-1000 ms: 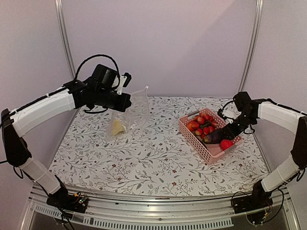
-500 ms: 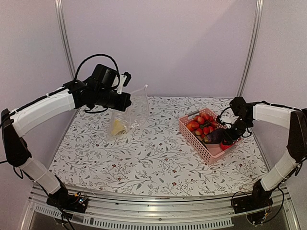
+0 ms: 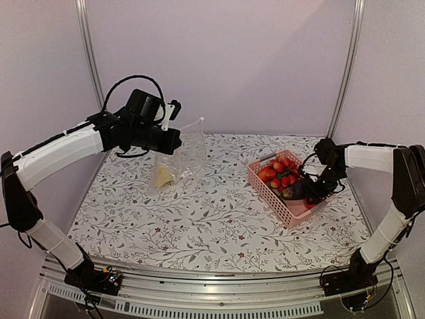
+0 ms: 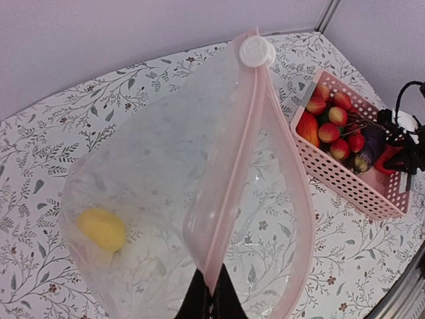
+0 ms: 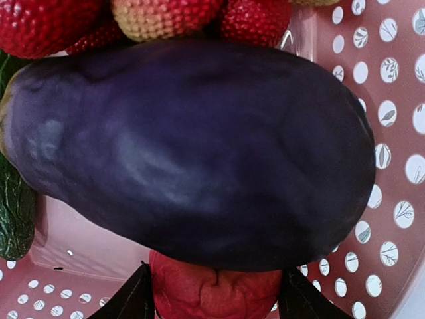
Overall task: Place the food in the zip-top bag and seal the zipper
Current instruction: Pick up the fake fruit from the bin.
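Observation:
The clear zip-top bag (image 3: 187, 154) hangs over the back left of the table with its mouth gaping. My left gripper (image 4: 211, 300) is shut on the pink zipper (image 4: 234, 166) strip, whose slider (image 4: 257, 51) sits at the far end. A yellow piece of food (image 4: 101, 229) lies inside the bag. My right gripper (image 3: 313, 198) is down in the pink basket (image 3: 279, 203), its fingers (image 5: 136, 300) pressed on either side of a red pepper (image 5: 216, 292). A dark purple eggplant (image 5: 192, 146) lies just above that pepper. Small red and orange fruits (image 3: 277, 174) fill the basket's far end.
A dark green cucumber (image 5: 13, 206) lies along the eggplant's left. The basket wall (image 5: 398, 100) stands close on the right of my right gripper. Floral-patterned table (image 3: 212, 219) spreads between bag and basket. Metal posts rise at the back corners.
My right gripper has moved lower into the basket's near corner around the red pepper. The left arm and bag have stayed put.

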Motion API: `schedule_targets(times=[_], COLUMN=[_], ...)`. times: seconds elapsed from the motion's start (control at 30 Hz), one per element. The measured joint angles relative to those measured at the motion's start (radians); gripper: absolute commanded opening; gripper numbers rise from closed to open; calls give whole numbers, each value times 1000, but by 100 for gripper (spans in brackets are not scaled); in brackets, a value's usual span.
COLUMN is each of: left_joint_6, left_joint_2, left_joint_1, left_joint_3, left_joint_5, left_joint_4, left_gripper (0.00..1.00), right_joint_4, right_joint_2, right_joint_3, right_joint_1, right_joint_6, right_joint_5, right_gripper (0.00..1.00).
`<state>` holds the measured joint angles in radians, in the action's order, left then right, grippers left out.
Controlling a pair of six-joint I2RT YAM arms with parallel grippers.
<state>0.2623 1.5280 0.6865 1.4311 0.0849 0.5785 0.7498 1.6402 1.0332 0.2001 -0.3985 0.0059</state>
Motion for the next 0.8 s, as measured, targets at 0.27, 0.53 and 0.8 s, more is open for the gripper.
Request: schedule_targets(times=[0.27, 0.53, 0.8], left_joint_6=[0, 0, 4], left_joint_2=[-4, -4, -3], left_joint_1=[0, 0, 0], left_joint_3=[-8, -8, -7], left_joint_5=[0, 2, 0], left_joint_4=[-14, -18, -21], left_gripper=[0, 0, 0], right_joint_4=[11, 96, 119], right_joint_2=[2, -49, -156], right_joint_3=[10, 72, 220], right_joint_1=[0, 0, 0], right_joint_6=[6, 1, -4], right_joint_5=[-9, -95, -232], right_gripper=[35, 33, 31])
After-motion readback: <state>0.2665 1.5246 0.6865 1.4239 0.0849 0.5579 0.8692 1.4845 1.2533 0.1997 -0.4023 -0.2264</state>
